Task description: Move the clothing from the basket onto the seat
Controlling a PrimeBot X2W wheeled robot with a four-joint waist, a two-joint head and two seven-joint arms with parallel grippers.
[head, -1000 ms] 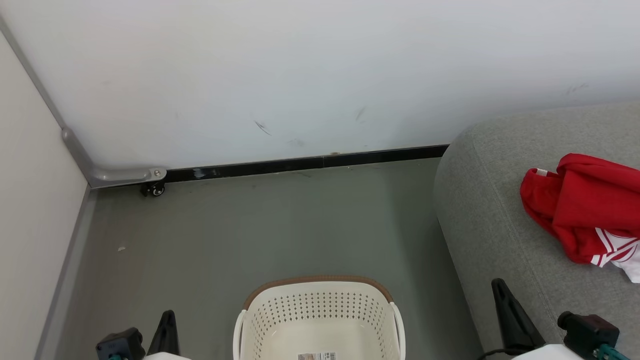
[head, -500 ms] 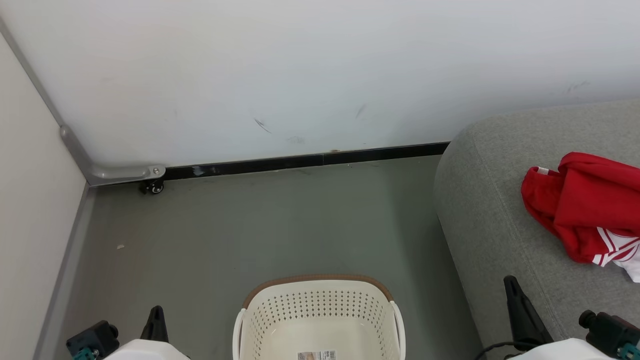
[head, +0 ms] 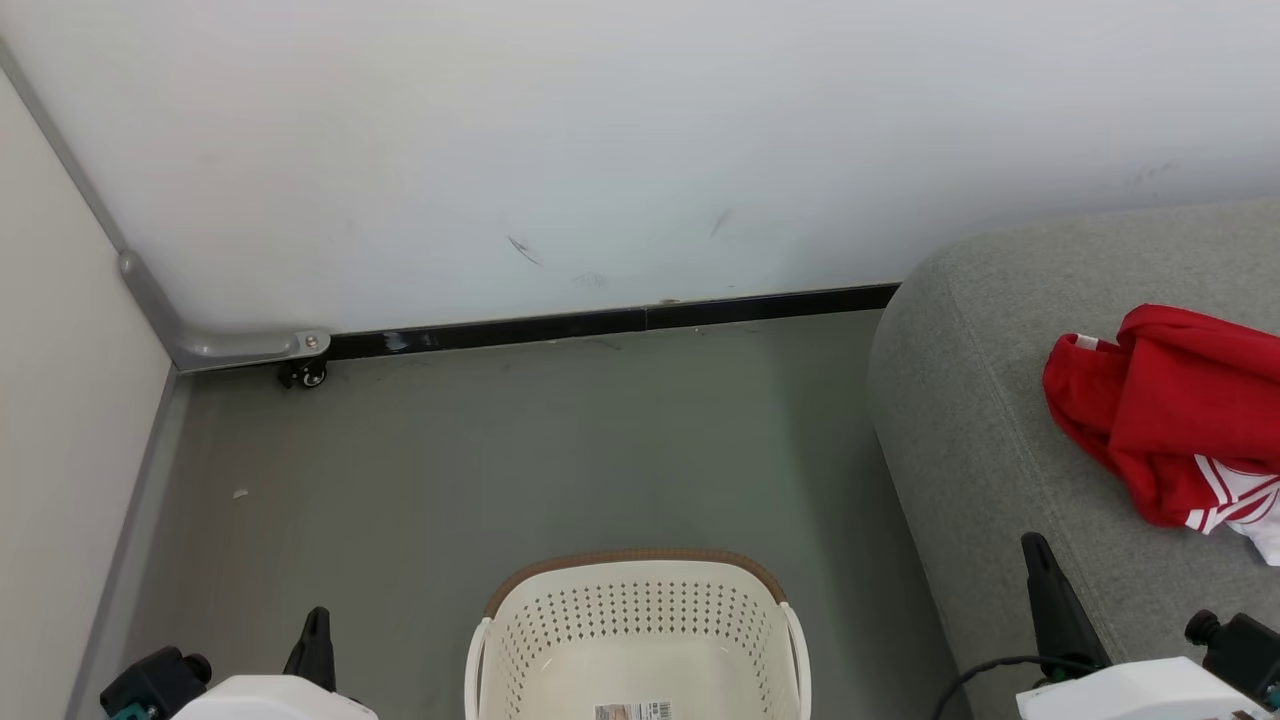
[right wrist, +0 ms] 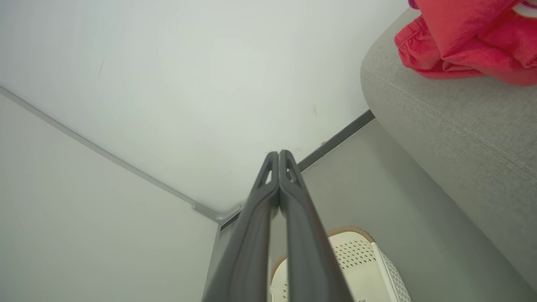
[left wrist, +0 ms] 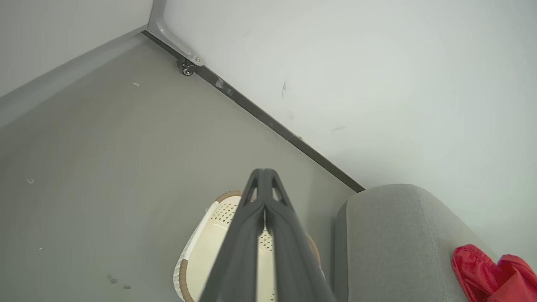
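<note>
**Clothing and pincers.** The clothing (head: 1170,420), a bright red heap with white stripes and trim at its lower edge, lies on the seat (head: 990,420) at the right of the head view. It is up and to the right of the right pincer (head: 1036,556) and well apart from it. The right pincer has its two dark fingers pressed together and grips nothing; it rises at the lower right over the seat's front slope. The left pincer (head: 318,622) is likewise closed tight and empty, and rises at the lower left over the floor (head: 500,450).

**Basket.** The basket (head: 630,557) stands on the floor between the two pincers, touching neither, near the seat's rounded end. Its pale bottom shows, with a printed label (head: 633,711) on it.

**Views compared.** The head view gives the white stripes. In the left wrist view the cloth appears as plain red folds at the lower right corner, and the joined fingers cross the basket's brown rim. In the right wrist view the heap sits at the upper right on the seat's edge, and the basket lies at the bottom, partly behind the fingers.

**Surroundings.** A white wall (head: 600,130) meets the floor along a black skirting strip (head: 600,325). A small caster (head: 305,376) sits at the corner. Bare seat fabric lies between the right pincer and the clothing.
</note>
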